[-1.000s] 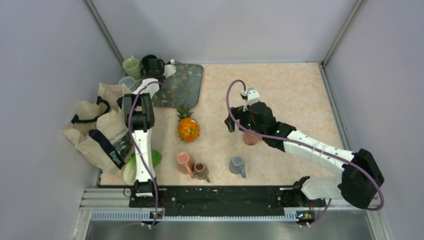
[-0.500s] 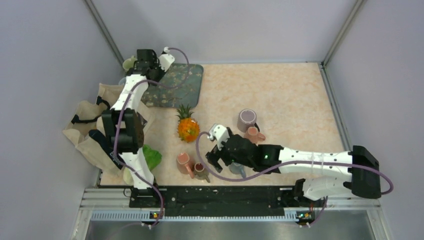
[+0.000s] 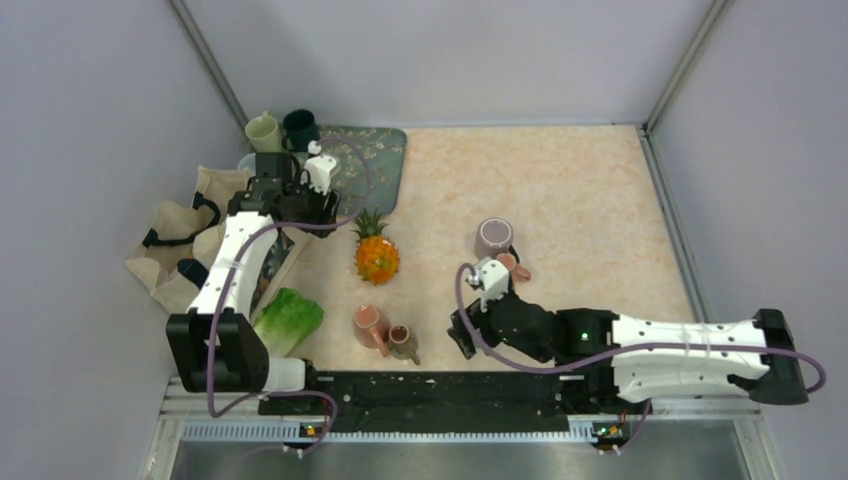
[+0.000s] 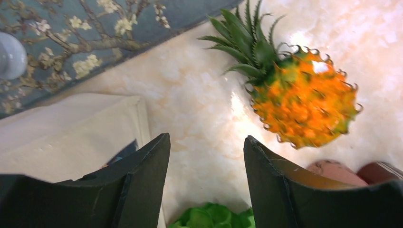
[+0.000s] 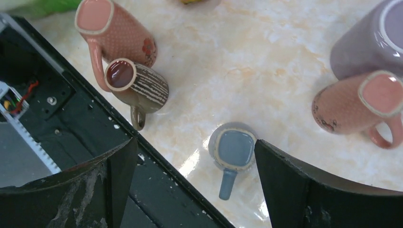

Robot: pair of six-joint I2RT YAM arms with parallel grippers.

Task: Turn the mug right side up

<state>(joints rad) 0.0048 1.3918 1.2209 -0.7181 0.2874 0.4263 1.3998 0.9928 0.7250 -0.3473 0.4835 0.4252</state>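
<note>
A small blue mug point(image 5: 233, 147) stands on the table close to the near rail. A flat blue face ringed in tan points up, and its handle points toward the rail. My right gripper point(image 5: 196, 141) hangs open above it, with the mug just inside the right finger point(image 5: 285, 180). In the top view this gripper point(image 3: 462, 335) hides the mug. My left gripper point(image 4: 206, 137) is open and empty. It hovers over the table between the tote bag and the pineapple point(image 4: 304, 99), and in the top view that gripper point(image 3: 318, 208) is left of the pineapple.
Beside the blue mug are a pink mug point(image 5: 114, 33), a brown striped mug point(image 5: 138, 85), a second pink mug point(image 5: 356, 104) and a purple mug point(image 5: 370, 42). The black rail point(image 3: 430, 385) runs along the near edge. Lettuce point(image 3: 288, 320), tote bag point(image 3: 190, 260), floral mat point(image 3: 365, 165), green mug point(image 3: 263, 131) and dark mug point(image 3: 300, 125) are at the left.
My left gripper has opened and drawn back from the dark mug at the back left toward the pineapple. My right gripper swung from the far mugs down over the blue mug.
</note>
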